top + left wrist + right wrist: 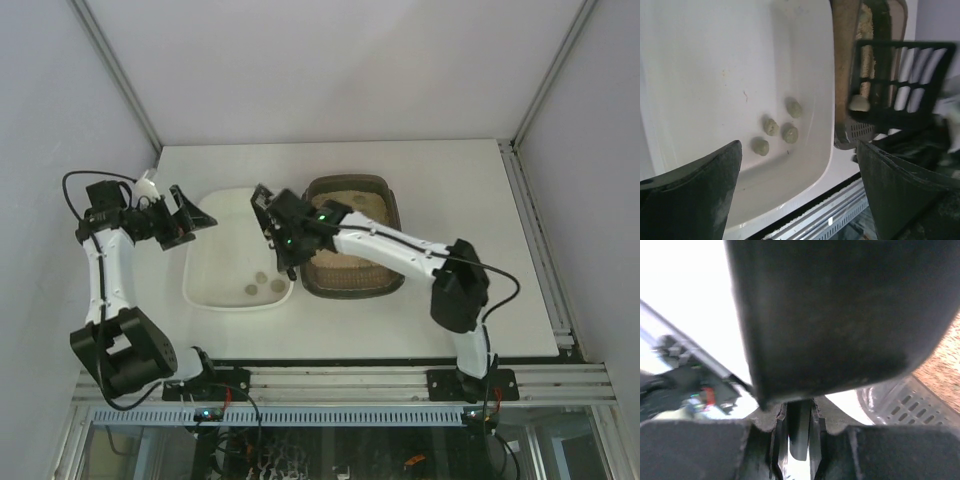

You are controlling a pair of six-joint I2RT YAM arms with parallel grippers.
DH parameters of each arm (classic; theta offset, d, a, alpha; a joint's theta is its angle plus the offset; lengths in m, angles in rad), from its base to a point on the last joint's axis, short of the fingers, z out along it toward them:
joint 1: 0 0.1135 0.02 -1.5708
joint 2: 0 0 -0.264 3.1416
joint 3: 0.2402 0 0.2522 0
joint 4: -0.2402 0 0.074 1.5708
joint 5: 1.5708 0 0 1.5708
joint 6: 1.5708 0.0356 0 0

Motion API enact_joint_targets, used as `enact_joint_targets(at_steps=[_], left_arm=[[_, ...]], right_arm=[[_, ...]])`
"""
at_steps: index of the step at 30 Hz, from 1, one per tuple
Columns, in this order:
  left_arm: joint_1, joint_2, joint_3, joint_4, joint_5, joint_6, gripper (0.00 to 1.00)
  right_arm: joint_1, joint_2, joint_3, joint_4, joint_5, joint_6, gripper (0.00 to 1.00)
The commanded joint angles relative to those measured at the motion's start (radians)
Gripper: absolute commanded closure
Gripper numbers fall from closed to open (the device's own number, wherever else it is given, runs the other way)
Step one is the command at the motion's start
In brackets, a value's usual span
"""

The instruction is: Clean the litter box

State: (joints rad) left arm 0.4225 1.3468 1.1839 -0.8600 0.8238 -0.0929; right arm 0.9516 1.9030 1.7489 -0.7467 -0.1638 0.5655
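The litter box (pixel 352 290), a dark tray of sandy litter, lies right of the white tray (pixel 225 255). My right gripper (pixel 290 238) is shut on the handle of a black slotted scoop (pixel 266 210), held over the seam between the two trays. In the left wrist view the scoop (pixel 900 80) carries one pale clump (pixel 859 103) beside the litter box rim (pixel 845 60). Several clumps (pixel 771 126) lie in the white tray (pixel 715 60). My left gripper (pixel 190 215) hangs open at that tray's left rim, holding nothing. The right wrist view shows the handle (pixel 800 432) pinched between the jaws.
The two trays touch side by side in the middle of the white table (pixel 470 200). Grey walls close in the back and sides. A metal rail (pixel 340 382) runs along the near edge, seen also in the left wrist view (pixel 830 215).
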Motion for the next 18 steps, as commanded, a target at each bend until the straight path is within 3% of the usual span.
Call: enact_joint_targets(at_steps=[1,7,18], left_arm=[[0.010,-0.112,0.024,0.009,0.061,0.052,0.00],[0.013,-0.166,-0.001,-0.040,0.001,0.127,0.00],[0.015,-0.239,-0.055,-0.006,-0.071,0.152,0.00]], right_arm=[[0.121,0.165,0.188,-0.370,0.458,-0.119,1.00],[0.219,0.269,0.265,-0.423,0.796,-0.160,1.00],[0.228,0.118,0.120,-0.253,0.881,-0.149,1.00]])
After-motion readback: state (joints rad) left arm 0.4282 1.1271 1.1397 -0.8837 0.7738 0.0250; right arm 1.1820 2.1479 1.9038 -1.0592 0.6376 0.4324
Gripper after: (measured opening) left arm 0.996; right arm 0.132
